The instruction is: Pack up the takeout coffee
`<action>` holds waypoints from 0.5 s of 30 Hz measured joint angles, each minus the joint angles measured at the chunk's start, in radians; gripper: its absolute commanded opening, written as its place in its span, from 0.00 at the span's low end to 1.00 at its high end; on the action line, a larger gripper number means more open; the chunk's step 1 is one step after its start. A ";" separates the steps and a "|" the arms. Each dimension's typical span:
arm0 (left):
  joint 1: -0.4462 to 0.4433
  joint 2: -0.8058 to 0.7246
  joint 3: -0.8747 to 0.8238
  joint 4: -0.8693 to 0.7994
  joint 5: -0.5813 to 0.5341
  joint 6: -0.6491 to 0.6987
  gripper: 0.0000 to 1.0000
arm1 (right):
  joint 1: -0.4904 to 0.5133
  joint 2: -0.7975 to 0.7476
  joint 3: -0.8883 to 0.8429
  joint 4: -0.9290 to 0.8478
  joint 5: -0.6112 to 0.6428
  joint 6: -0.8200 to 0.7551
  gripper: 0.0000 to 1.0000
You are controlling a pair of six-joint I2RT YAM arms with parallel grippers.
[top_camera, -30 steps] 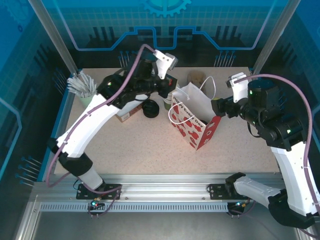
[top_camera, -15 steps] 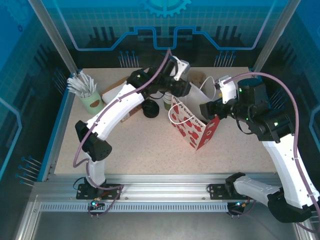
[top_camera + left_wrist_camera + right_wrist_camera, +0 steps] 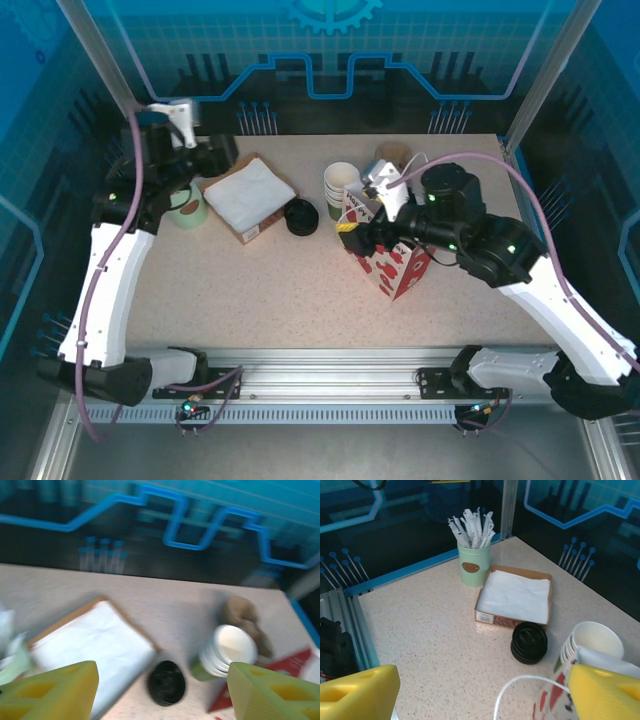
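Note:
The takeout coffee is out of view. A white paper bag (image 3: 398, 268) with red prints stands right of centre, its white cord handle (image 3: 520, 684) looping up. My right gripper (image 3: 350, 233) hangs open at the bag's left top edge; in the right wrist view (image 3: 482, 692) nothing sits between its yellow fingers (image 3: 360, 690). Far back on the left, my left gripper (image 3: 220, 153) is raised above the table. It is open (image 3: 162, 682) and empty, its yellow fingers (image 3: 50, 690) wide apart.
A stack of lidless white-rimmed green cups (image 3: 340, 186) stands behind the bag, with a pile of black lids (image 3: 300, 217) to its left. A napkin box (image 3: 247, 197) and a pale green straw holder (image 3: 189, 207) are at the back left. A brown lump (image 3: 393, 155) lies at the back.
The left arm has swung from over the bag back to the far left and its jaws have opened. The right arm has moved left onto the bag's top edge.

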 measured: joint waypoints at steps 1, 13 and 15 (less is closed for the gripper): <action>0.039 0.004 -0.020 0.000 -0.013 -0.008 0.70 | 0.008 0.023 0.005 0.008 -0.002 -0.005 0.88; -0.071 0.392 -0.112 0.005 -0.035 -0.031 0.74 | 0.028 0.144 0.014 0.041 -0.014 -0.046 0.89; -0.082 0.484 -0.085 0.004 -0.038 -0.020 0.75 | 0.028 0.144 0.014 0.041 -0.013 -0.053 0.90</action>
